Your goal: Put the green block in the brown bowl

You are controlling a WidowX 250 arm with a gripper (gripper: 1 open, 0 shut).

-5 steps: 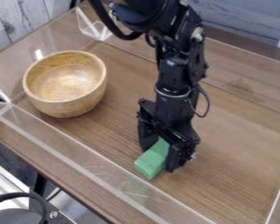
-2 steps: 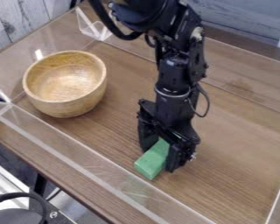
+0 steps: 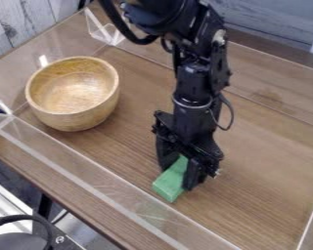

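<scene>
The green block (image 3: 170, 182) lies on the wooden table at the front, right of centre, one end sticking out toward the front left. My gripper (image 3: 186, 168) points straight down over it, and its black fingers are shut on the block's far end, which they hide. The brown bowl (image 3: 70, 119) stands at the left of the table, empty, well apart from the gripper and the block.
A low clear plastic wall (image 3: 81, 176) runs along the table's front edge, close to the block, with more clear panels at the left and back. Black cables (image 3: 22, 234) hang below the front left corner.
The fingers, which stood wide on either side of the block, have closed in on it. The arm has stayed in place.
</scene>
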